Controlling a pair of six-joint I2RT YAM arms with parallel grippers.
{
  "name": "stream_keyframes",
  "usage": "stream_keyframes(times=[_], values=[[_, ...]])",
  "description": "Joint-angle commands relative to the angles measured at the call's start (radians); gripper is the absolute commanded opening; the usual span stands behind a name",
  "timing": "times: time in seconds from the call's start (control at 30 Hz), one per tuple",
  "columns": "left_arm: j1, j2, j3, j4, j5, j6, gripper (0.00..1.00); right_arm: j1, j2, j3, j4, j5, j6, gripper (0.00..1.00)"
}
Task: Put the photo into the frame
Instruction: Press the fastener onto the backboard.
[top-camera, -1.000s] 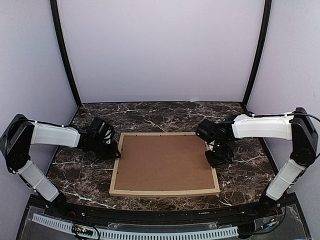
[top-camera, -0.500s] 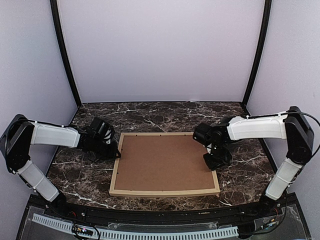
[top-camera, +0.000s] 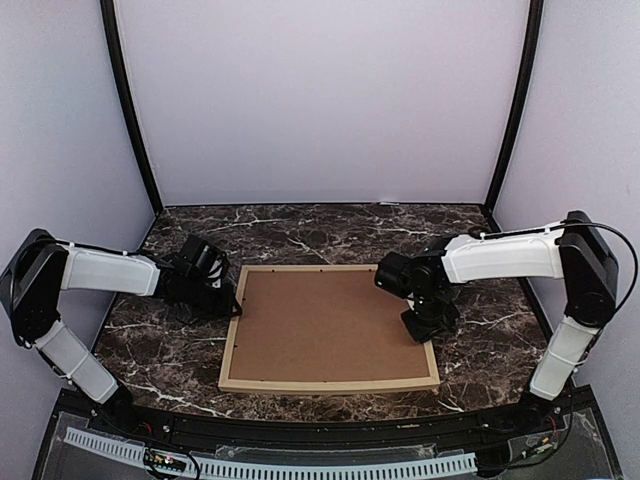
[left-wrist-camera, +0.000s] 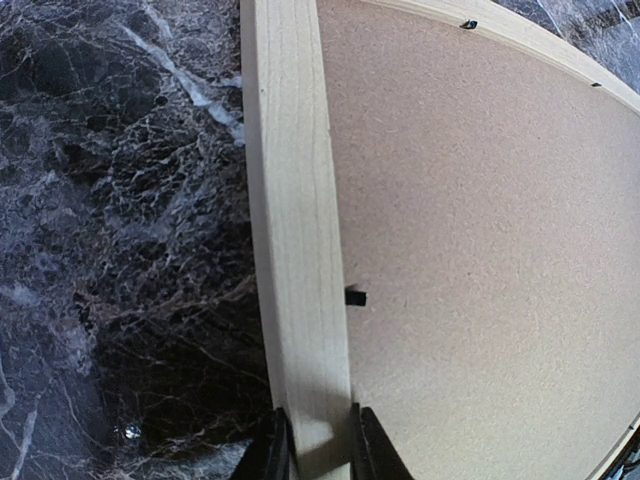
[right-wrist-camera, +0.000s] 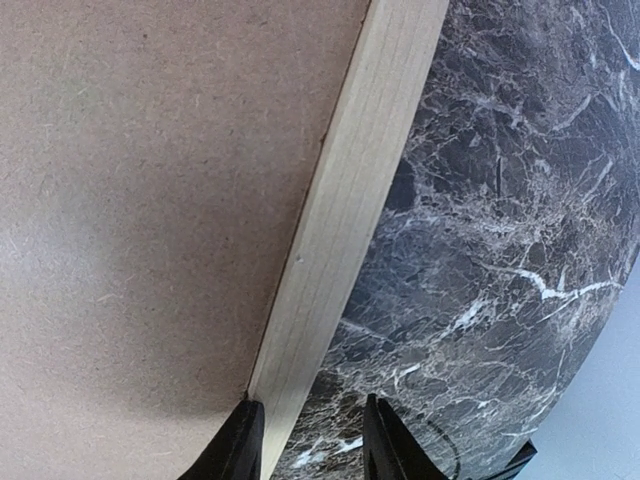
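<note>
Frame (top-camera: 330, 384) is lying flat, back up, with the brown backing board (top-camera: 325, 325) sitting inside its rails. Photo is not showing in any view; you cannot tell whether it is lying under that board.

Left gripper (left-wrist-camera: 318, 452) is pinching the frame's left rail, one finger on each side of the wood. Right gripper (right-wrist-camera: 314, 440) is straddling the frame's right rail with jaws parted. A gap is showing on the outer side, so it is not clamping yet. Marble table (top-camera: 300, 235) is showing all around the frame.

Risks you are facing:
- Closing the right jaws off-centre could be shoving the frame sideways against the left grip and twisting it.
- Lifting by one rail alone could be racking the thin wood or letting the board slide out.
- The inner right finger could be snagging the board's edge.
</note>
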Motion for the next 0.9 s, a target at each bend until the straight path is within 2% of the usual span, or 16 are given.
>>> stream_keyframes(times=[0.0,0.87], values=[[-0.008,0.053,-0.048,-0.028,0.016,0.021,0.01,0.033,0.064,-0.008,0.048,-0.066,0.014,0.35],[-0.008,0.054,-0.054,-0.024,0.018,0.021,0.01,0.101,0.14,0.057,0.063,-0.091,0.032,0.35]])
